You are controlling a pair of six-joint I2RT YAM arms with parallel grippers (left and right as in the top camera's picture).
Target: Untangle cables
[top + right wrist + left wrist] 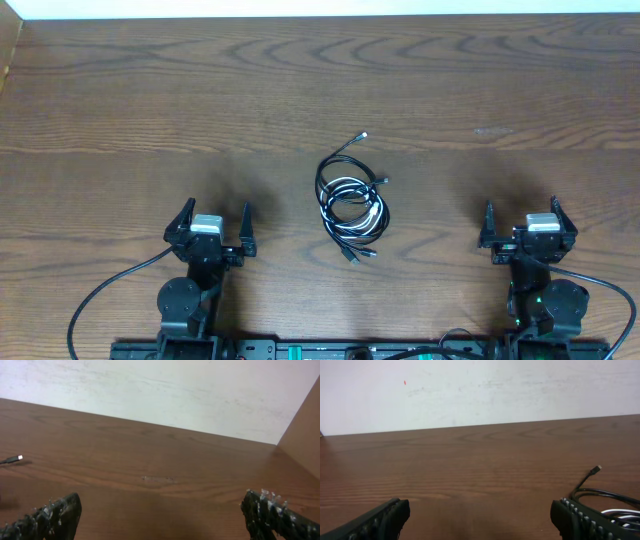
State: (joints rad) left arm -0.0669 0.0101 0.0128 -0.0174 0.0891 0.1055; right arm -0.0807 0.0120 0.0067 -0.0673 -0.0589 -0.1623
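Cables (352, 205), black and white, lie coiled on the counter (450, 80) between both grippers, touching neither; fingers of the left gripper (215, 212) stand wide, empty. Fingers of the right gripper (521, 208) likewise.

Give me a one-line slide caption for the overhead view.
Coiled thin black and white cables lie tangled between the open left gripper and open right gripper.
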